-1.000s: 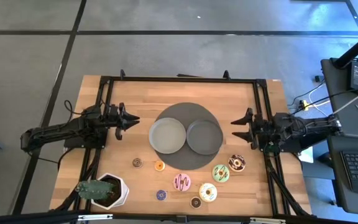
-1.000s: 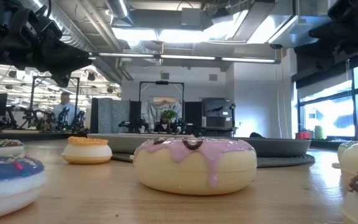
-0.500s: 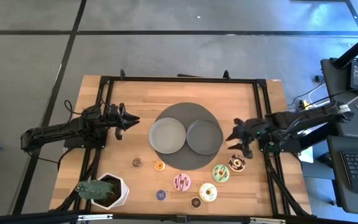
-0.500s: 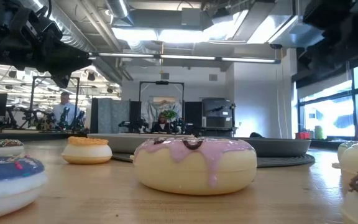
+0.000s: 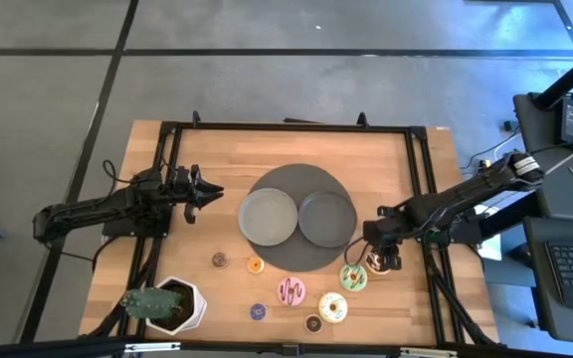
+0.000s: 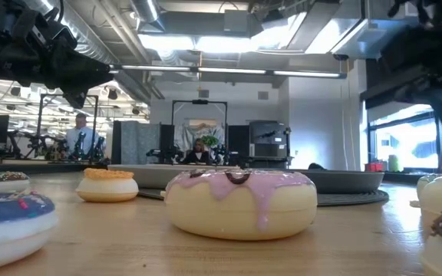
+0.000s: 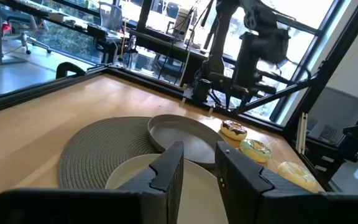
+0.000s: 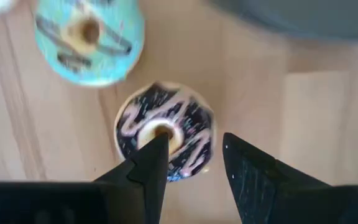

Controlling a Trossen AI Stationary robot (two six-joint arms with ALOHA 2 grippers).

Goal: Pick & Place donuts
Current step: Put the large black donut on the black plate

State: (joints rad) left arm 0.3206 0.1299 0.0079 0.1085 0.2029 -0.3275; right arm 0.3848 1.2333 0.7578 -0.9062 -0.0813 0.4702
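High view: two grey plates hold no donuts.

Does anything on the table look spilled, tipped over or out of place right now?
Nothing stands out. The donuts lie flat on the wood, the two grey plates sit level on the round mat, and the potted plant stands upright. The right gripper hangs open over the chocolate donut.
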